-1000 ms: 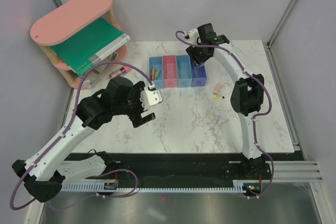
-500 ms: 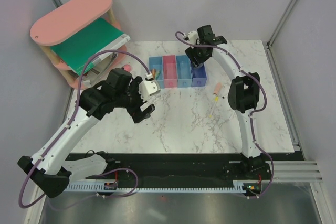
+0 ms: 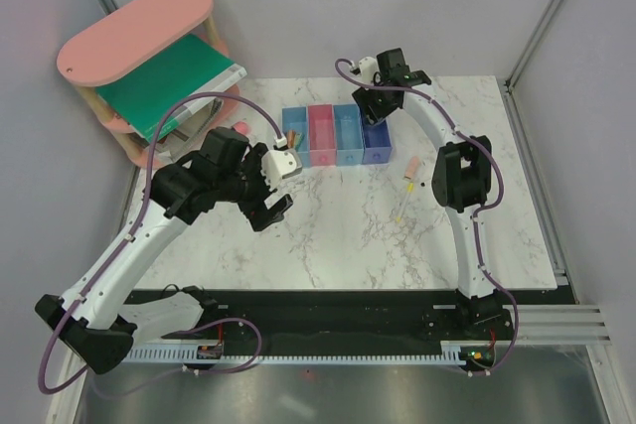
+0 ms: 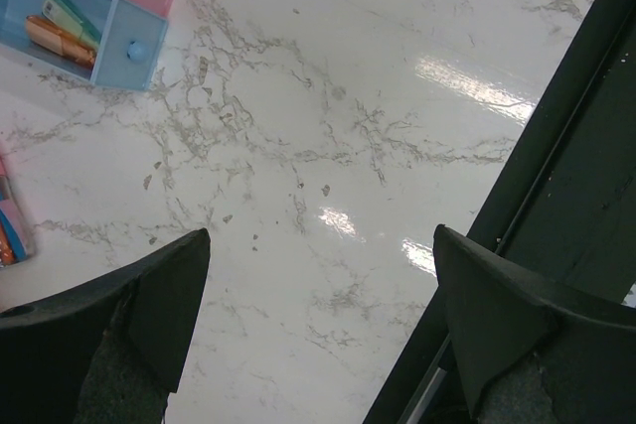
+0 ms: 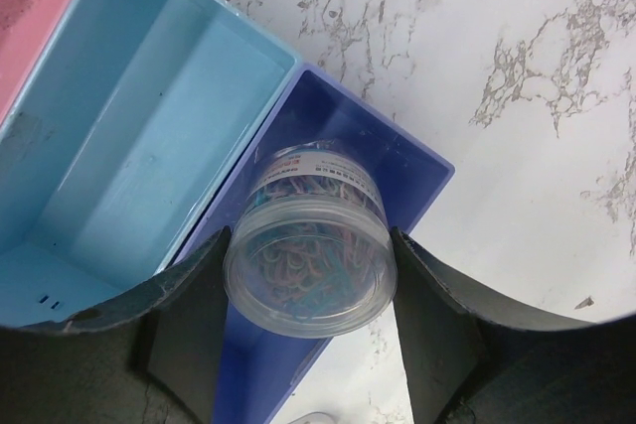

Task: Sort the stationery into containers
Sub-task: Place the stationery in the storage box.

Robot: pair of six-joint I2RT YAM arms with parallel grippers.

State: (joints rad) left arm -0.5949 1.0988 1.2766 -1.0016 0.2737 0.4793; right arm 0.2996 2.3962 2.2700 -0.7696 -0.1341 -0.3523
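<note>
Two hands in view: my right hand point(image 5: 310, 275) grips a clear tub point(image 5: 310, 245) of coloured clips over the dark blue bin point(image 5: 333, 121); my left hand point(image 4: 320, 245) hangs wide open, empty, above the table point(image 4: 328, 126).

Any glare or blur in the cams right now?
Left wrist: bright glare patches on the marble table, left fingers dark and soft. Right wrist: clear tub fairly sharp, right fingers underexposed and blurred. Top external: even light, soft shadows.

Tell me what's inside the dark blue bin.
Dark blue bin: a clear tub of coloured clips, held by the right gripper, at its mouth. The floor under it is covered.
</note>
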